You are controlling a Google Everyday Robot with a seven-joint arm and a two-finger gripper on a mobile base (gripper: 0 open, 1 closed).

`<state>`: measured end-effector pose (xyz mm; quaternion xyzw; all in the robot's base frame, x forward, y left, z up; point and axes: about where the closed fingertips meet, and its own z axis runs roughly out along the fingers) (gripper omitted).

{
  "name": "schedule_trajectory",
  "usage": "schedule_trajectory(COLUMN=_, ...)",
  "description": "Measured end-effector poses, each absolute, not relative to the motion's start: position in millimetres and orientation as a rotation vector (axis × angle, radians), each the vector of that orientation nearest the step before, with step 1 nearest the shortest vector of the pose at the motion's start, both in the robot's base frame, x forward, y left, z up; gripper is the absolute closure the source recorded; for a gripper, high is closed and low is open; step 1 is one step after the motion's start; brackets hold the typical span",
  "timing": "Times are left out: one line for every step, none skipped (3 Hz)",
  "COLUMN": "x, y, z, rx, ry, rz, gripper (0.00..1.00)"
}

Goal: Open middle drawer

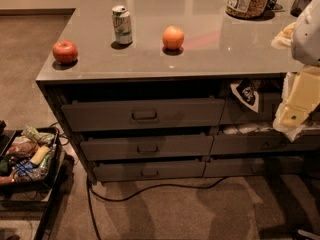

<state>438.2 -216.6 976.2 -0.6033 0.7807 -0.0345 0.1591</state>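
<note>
While the hand (299, 104) is hanging at the right edge of the scene, in front of the right bank of drawers, the middle drawer (110, 148) is sitting well apart from it, to the left and slightly lower. It is lying in the left bank, between the taller top drawer (100, 116) and the slim bottom drawer (120, 171). The hand is open. On the worktop (210, 59), a red apple (65, 51), a soda can (122, 25) and an orange (173, 37) are standing towards the near left. A black cable (150, 188) is trailing across the carpet below.
</note>
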Motion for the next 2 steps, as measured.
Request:
schedule_trajectory(x=438.2, y=-216.6, z=976.2, rx=-1.725, ry=2.231, rz=-0.099, gripper=0.0)
schedule_trajectory(x=438.8, y=-214.4, z=977.1, rx=-1.714, ry=2.155, rz=-0.069, gripper=0.0)
